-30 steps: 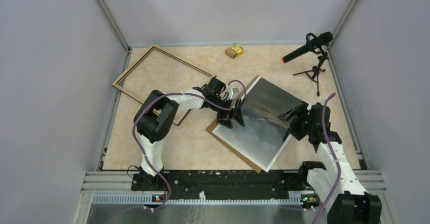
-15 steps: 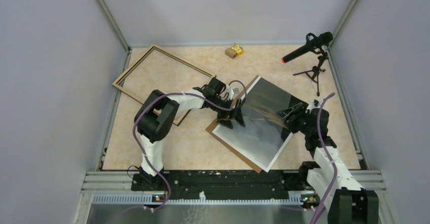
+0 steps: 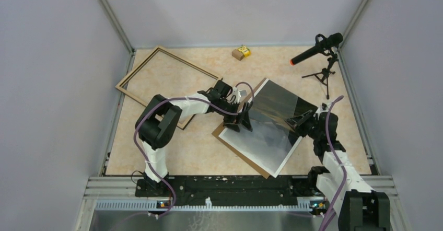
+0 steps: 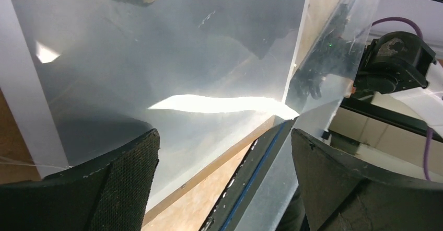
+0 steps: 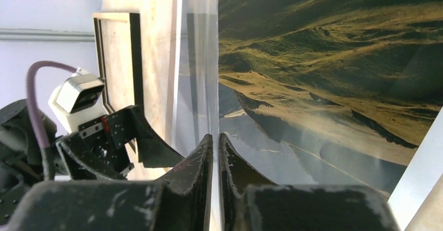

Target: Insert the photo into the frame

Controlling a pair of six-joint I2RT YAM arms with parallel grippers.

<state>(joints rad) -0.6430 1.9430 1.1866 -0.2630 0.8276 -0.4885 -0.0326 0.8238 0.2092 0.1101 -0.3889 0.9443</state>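
The photo (image 3: 269,124), a glossy mountain print with a white border, lies on a brown backing board (image 3: 239,154) right of centre. My right gripper (image 3: 293,121) is shut on the edge of a clear sheet over the photo, and that edge (image 5: 215,135) is bent up a little off the print. In the right wrist view the print (image 5: 334,58) fills the right side. My left gripper (image 3: 239,122) stands open over the photo's left edge, its pads (image 4: 128,189) wide apart with nothing between them. The frame (image 3: 138,67) lies flat at the far left, wooden rim up, apart from both grippers.
A microphone on a small tripod (image 3: 317,49) stands at the far right. A small yellow and brown box (image 3: 241,52) sits by the back wall. Grey walls close in the table on three sides. A metal rail (image 3: 235,181) runs along the near edge.
My right gripper has moved slightly left and shut on the clear sheet's raised edge. The left arm has stayed still and open.
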